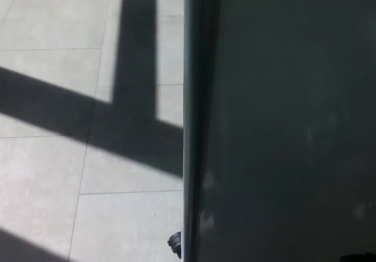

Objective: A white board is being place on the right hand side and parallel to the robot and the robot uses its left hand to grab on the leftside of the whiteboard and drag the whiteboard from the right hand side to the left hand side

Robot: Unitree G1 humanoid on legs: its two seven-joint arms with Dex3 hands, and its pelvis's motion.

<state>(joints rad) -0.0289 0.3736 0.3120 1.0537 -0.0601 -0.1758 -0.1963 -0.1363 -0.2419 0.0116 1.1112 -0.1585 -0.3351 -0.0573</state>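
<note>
Head view: whiteboard (282,121) fills the right half of the picture, dark and in shade, its left edge frame (189,121) running straight top to bottom near the middle. Left half is pale tiled floor (47,174) crossed by broad dark shadow bands (135,68). Small black part (174,240) pokes out at the board's left edge near the bottom, touching or just beside it; can't tell what it is. Neither robot hand shows clearly, so finger state and arm pose can't be told.

Floor (47,174) is pale tile with big dark shadow bands across it; the whiteboard (282,121) stands on it, small black caster (174,240) at its base.
</note>
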